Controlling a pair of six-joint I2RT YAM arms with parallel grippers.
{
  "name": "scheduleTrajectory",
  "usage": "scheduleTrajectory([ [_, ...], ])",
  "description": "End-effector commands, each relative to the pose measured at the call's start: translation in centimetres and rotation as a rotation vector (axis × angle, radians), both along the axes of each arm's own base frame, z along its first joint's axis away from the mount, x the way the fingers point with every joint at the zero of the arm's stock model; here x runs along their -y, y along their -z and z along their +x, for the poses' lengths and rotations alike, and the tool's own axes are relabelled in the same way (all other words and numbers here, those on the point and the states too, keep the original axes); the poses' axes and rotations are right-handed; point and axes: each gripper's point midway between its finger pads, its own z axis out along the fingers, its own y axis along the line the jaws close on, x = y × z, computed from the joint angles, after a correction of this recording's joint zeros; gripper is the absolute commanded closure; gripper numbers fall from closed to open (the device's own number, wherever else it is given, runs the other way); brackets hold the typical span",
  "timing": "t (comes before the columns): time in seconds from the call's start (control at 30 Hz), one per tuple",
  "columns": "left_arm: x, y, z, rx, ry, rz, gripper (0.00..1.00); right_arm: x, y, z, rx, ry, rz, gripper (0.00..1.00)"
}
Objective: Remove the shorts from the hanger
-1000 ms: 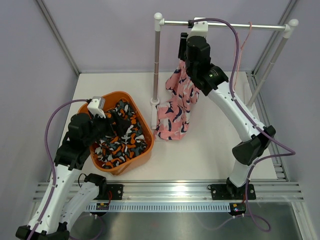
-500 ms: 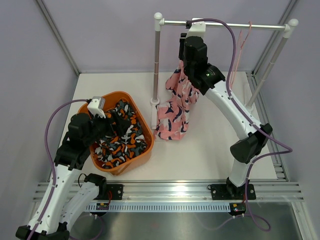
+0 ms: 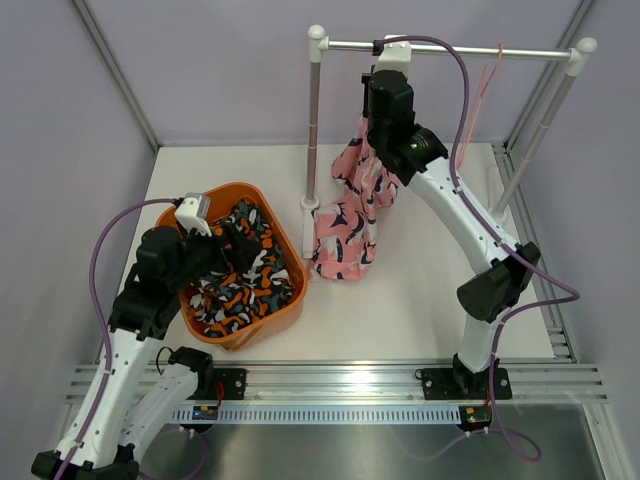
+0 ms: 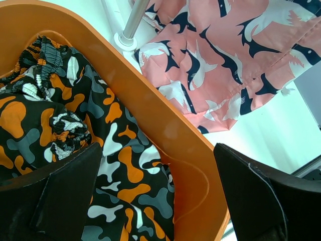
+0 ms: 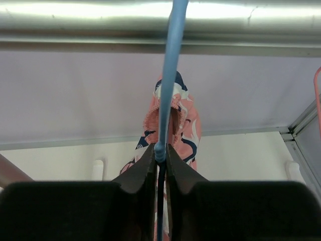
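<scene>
The pink shorts (image 3: 350,205) with navy and white blotches hang from a blue hanger (image 5: 168,75) on the metal rail (image 3: 450,49); their hem rests on the table. My right gripper (image 5: 159,153) is shut on the blue hanger just below the rail, above the shorts' waistband (image 5: 173,113). The orange-black-white-grey camouflage shorts (image 3: 240,270) lie in the orange basket (image 3: 215,195). My left gripper (image 4: 155,196) is open and empty, hovering over the camouflage shorts (image 4: 100,145) and the basket's rim (image 4: 165,130). The pink shorts also show in the left wrist view (image 4: 225,55).
The rack's grey left post (image 3: 314,120) stands on a base next to the basket. A pink empty hanger (image 3: 490,75) hangs near the rail's right end. A slanted post (image 3: 545,125) stands at the right. Walls close the back and sides.
My right gripper has shifted slightly left along the rail with the blue hanger. The left arm and the basket have not moved.
</scene>
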Motion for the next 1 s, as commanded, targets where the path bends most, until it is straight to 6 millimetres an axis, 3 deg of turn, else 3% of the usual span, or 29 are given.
scheduleTrajectory([
  [0.0, 0.1, -0.8, 0.5, 0.049, 0.003, 0.004, 0.01, 1.5, -3.8, -0.2, 0.096, 0.050, 0.036, 0.94],
  [0.07, 0.1, -0.8, 0.5, 0.048, 0.005, 0.005, 0.01, 1.6, -4.4, -0.5, 0.104, 0.047, 0.031, 1.00],
  [0.3, 0.1, -0.7, 0.6, 0.046, 0.003, 0.008, 0.01, 2.0, -6.9, -1.9, 0.139, 0.012, 0.059, 1.00],
  [0.47, 0.0, -0.8, 0.6, 0.048, 0.001, 0.008, 0.01, 2.3, -9.9, -3.9, 0.181, -0.046, 0.106, 1.00],
  [0.7, 0.1, -1.1, 0.7, 0.056, 0.006, 0.006, 0.01, 3.3, -11.7, -6.9, 0.193, -0.094, 0.140, 1.00],
  [0.97, 1.3, -2.5, 0.8, 0.089, 0.076, -0.016, 0.01, 3.2, -9.5, -10.4, 0.085, -0.204, 0.163, 1.00],
])
